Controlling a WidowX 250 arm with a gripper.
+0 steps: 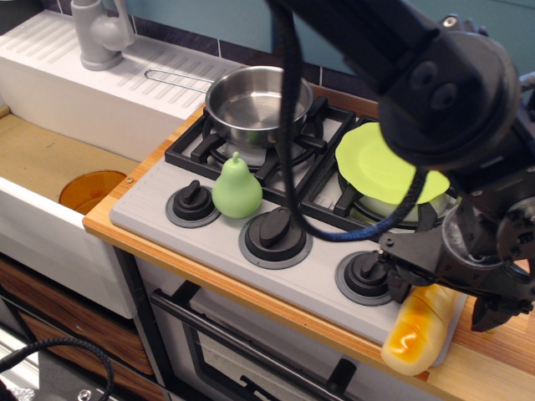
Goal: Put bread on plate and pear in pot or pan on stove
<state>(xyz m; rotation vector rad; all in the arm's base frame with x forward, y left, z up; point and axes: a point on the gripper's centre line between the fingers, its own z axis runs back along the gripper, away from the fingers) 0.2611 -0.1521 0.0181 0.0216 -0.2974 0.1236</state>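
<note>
The bread (416, 332) lies at the stove's front right corner, sticking out over the wooden counter edge. My gripper (443, 296) is open and low over the bread's far end, one finger (398, 282) to its left and the other (490, 312) to its right. The lime-green plate (380, 167) sits on the right rear burner, partly hidden by my arm. The pear (236, 189) stands upright on the grey stove (322, 280) between the left and middle knobs. The empty steel pot (255, 104) sits on the left rear burner.
Three black knobs (275, 232) line the stove front. An orange bowl (90, 190) lies in the sink at the left, with a grey faucet (100, 33) and a white drainboard behind. My black cable (288, 159) hangs over the burners. The oven handle (251, 351) runs below.
</note>
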